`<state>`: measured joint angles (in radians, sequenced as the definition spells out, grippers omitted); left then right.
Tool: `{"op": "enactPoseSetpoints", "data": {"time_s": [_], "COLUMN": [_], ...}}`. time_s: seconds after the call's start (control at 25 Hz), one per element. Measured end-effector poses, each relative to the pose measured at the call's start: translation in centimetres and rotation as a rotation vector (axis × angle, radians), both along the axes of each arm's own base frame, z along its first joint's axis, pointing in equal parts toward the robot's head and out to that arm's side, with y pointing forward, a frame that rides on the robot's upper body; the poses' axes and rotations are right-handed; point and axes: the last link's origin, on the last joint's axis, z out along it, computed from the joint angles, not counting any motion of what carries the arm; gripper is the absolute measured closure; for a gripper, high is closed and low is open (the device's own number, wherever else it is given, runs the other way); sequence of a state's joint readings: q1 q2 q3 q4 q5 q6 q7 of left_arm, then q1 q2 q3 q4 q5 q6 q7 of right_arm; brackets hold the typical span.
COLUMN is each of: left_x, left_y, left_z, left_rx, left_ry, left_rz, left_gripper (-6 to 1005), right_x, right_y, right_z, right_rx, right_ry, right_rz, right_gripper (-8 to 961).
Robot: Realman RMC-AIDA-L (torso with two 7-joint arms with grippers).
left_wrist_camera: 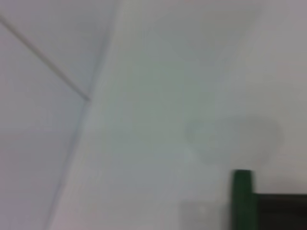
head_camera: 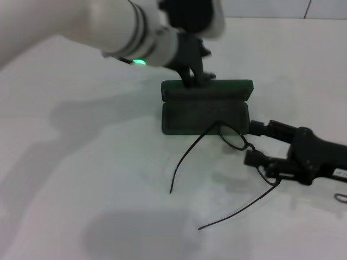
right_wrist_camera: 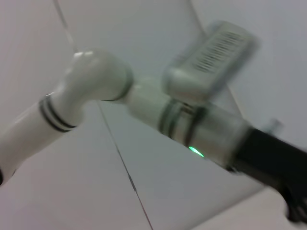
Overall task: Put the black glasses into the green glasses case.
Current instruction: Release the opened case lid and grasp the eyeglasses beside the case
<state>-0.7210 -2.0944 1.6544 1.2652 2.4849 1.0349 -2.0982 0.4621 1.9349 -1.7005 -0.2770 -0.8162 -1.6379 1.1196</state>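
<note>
The green glasses case (head_camera: 206, 111) lies open in the middle of the table, its lid (head_camera: 209, 86) standing up at the back and its dark lining showing. My left gripper (head_camera: 196, 76) is in the air above the lid. A corner of the case also shows in the left wrist view (left_wrist_camera: 242, 201). The black glasses (head_camera: 234, 136) are at the case's front right corner, one lens over the front wall and both temple arms trailing toward me over the table. My right gripper (head_camera: 251, 144) is well above them, fingers apart, with nothing between the fingertips.
The white table (head_camera: 81, 162) stretches wide to the left and front of the case. My left arm (right_wrist_camera: 158, 108) crosses above the back of the table and shows in the right wrist view. A wall seam runs behind.
</note>
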Motion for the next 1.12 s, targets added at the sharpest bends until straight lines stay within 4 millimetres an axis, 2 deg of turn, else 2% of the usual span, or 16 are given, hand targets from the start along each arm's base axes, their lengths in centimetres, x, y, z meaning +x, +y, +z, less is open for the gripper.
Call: {"op": "enactPoseSetpoints", "data": {"time_s": [0.16, 0.2, 0.24, 0.28, 0.32, 0.36, 0.4, 0.48, 0.6, 0.8, 0.92, 1.12], "left_x": [0.0, -0.2, -0.3, -1.0, -1.0, -1.4, -1.8, -2.9, -4.5, -8.0, -10.1, -12.5], "left_y": [-0.9, -1.3, -1.6, -2.6, -2.6, -3.3, -4.1, -5.3, -6.6, -7.6, -8.3, -9.9], "left_z": [3.9, 5.1, 6.2, 8.8, 8.8, 9.8, 11.3, 13.3, 15.3, 15.7, 15.2, 14.4], "left_rx": [0.074, 0.090, 0.103, 0.117, 0.117, 0.110, 0.098, 0.092, 0.081, 0.061, 0.041, -0.016], "left_ry": [-0.186, -0.251, -0.322, -0.487, -0.487, -0.566, -0.677, -0.814, -0.954, -1.097, -1.151, -1.199], "left_rz": [0.040, 0.054, 0.062, 0.065, 0.065, 0.060, 0.041, 0.023, 0.010, 0.041, 0.056, 0.027], "left_gripper": [543, 542, 541, 540, 541, 541, 541, 542, 544, 546, 548, 551], "right_x": [-0.8, -1.5, -3.1, -3.9, -3.9, -4.8, -4.8, -6.8, -8.1, -10.1, -10.8, -11.6], "right_y": [1.2, 1.6, 2.6, 3.3, 3.3, 4.2, 4.2, 6.6, 7.7, 9.0, 9.6, 10.5], "right_z": [2.0, 2.5, 3.1, 3.2, 3.2, 3.3, 3.3, 4.2, 4.9, 5.0, 3.9, 1.7], "right_rx": [-0.110, -0.137, -0.165, -0.170, -0.170, -0.170, -0.170, -0.161, -0.161, -0.187, -0.248, -0.290], "right_ry": [0.012, 0.008, -0.050, -0.109, -0.109, -0.192, -0.192, -0.421, -0.607, -0.845, -0.951, -1.092], "right_rz": [-0.034, -0.025, 0.013, 0.023, 0.023, 0.028, 0.028, -0.008, -0.067, -0.182, -0.244, -0.294], "right_gripper": [106, 106, 106, 107, 107, 108, 108, 109, 111, 115, 119, 125]}}
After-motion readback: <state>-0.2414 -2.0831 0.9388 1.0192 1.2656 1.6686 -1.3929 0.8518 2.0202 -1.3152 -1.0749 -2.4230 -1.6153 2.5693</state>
